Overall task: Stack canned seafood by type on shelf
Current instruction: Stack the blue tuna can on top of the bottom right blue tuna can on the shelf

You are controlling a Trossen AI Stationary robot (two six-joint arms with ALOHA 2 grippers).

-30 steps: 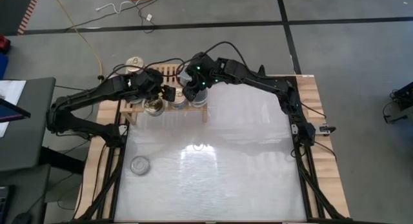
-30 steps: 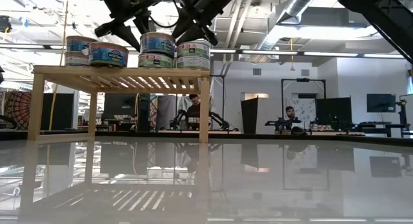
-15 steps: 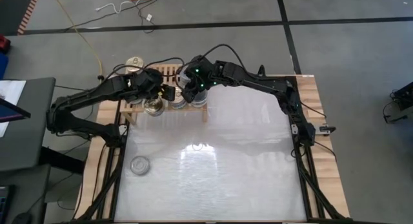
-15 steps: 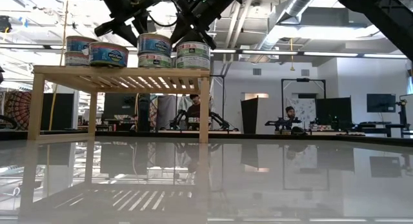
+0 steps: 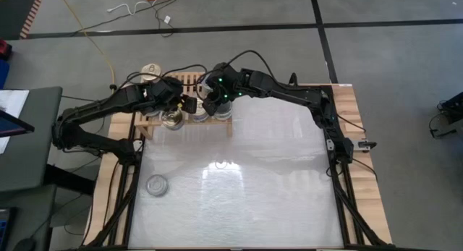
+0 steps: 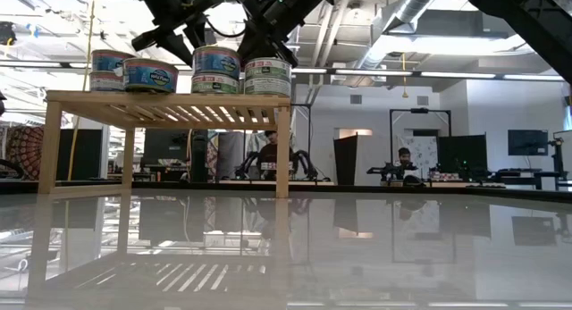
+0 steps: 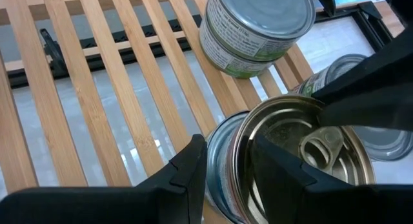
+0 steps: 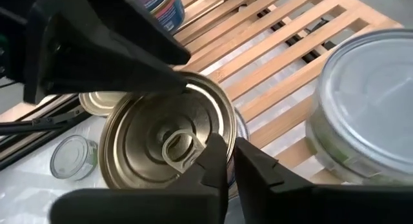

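While both dark arms reach over the low light-wood slatted shelf point(image 5: 189, 106), the left hand point(image 7: 227, 161) pinches the rim of a short round gold-topped pull-tab tin point(image 7: 303, 153) sitting atop another tin on the shelf. The right hand point(image 8: 231, 158) grips the same tin's opposite rim. A silver-topped green-labelled tin point(image 7: 258, 24) stands just beside. One lone tin point(image 5: 156, 184) lies on the white surface point(image 5: 253, 186).

No text, brand or number can be read. Printed labels are carried on the sides of the cans point(image 6: 217, 69) on the shelf point(image 6: 165, 100): blue labels toward its left end, green and white labels point(image 7: 242, 40) toward its right end. The lettering on them cannot be made out.
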